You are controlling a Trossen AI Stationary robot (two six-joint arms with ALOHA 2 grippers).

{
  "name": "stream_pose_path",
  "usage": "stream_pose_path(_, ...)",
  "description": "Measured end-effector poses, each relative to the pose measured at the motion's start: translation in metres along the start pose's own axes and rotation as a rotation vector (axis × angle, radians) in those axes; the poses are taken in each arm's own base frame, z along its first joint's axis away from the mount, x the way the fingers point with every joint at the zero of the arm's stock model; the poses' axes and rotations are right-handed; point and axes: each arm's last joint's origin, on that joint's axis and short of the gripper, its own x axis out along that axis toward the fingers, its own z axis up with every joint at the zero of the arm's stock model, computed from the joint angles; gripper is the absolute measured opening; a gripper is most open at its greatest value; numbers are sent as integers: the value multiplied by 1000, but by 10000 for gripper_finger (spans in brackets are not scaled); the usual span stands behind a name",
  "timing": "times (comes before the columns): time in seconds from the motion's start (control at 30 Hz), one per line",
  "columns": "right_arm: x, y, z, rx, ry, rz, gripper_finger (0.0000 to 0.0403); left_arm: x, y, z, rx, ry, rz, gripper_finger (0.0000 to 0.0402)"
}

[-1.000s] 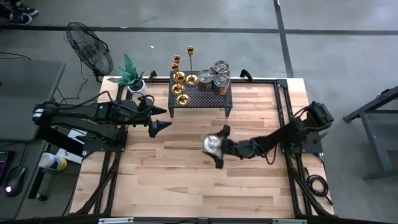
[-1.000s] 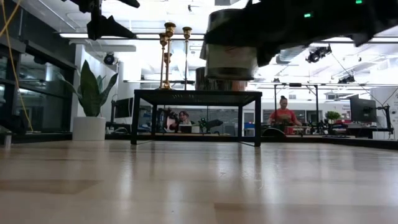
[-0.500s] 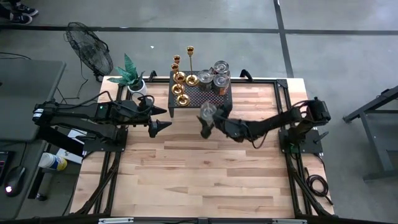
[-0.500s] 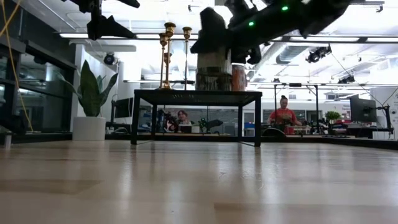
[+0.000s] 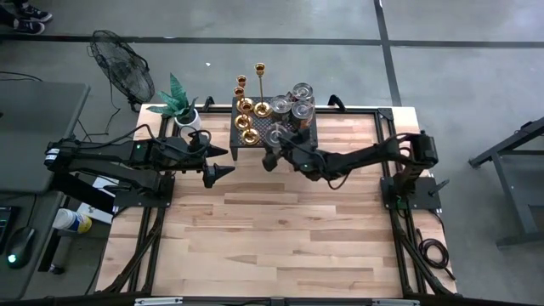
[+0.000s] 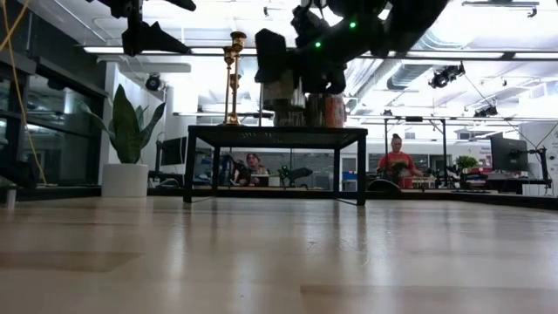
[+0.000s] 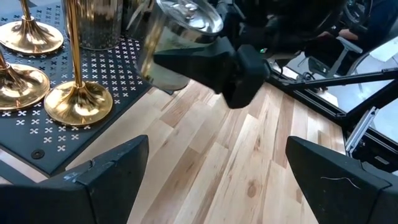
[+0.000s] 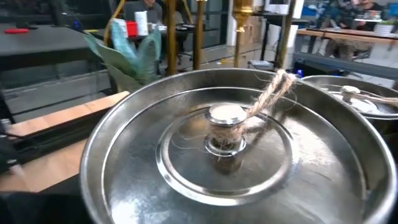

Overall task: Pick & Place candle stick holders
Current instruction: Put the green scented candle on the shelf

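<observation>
Brass candle stick holders (image 5: 247, 113) are bunched on the left part of a little black perforated stand (image 5: 293, 136) at the far edge of the wooden bench (image 5: 272, 229). From above I count about five of them, round flared bases close together, with a taller slim one (image 5: 261, 85) poking up at the back. The low view shows the tall stems (image 6: 233, 74) standing upright on the stand's top. The left wrist camera catches three flared bases (image 7: 78, 102) right on the cross-patterned surface.

On the right half of the stand sit a few silvery lidded jars (image 5: 299, 100). The right gripper (image 5: 274, 151) reaches across from the right side of the bench to the stand's front edge, and its fingers are clamped wide around another of those jars (image 7: 177, 37), a glass one with a shiny metal lid. The right wrist camera is filled by that lid (image 8: 227, 155), with a small knob in the middle and a bit of twine tied on it. The jar hangs just over the stand's front edge, near the holders but not touching them.

The left gripper (image 5: 218, 172) hovers over the bench to the left of the stand, fingers spread apart, holding nothing. A potted plant (image 5: 180, 104) sits at the far-left corner. Off the bench there's a fan (image 5: 123, 66) on the floor, and people sit at desks in the background.
</observation>
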Motion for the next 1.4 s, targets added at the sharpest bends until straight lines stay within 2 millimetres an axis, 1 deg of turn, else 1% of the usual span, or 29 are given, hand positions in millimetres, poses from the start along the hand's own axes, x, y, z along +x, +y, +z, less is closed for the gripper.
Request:
stream_pose_path(0.1,6,-1,-2,-5,4,-36,350,0,0,0,-1,-1,0,374)
stream_pose_path(0.27,12,-9,-3,64,25,-102,350,0,0,0,0,0,0,374)
stream_pose_path(0.4,16,-14,-3,109,26,-117,350,0,0,0,0,0,0,374)
stream_pose_path(0.9,26,-28,-7,83,65,-163,350,0,0,0,0,0,0,374)
stream_pose_path(1.4,32,-37,-9,90,95,-149,350,0,0,0,0,0,0,374)
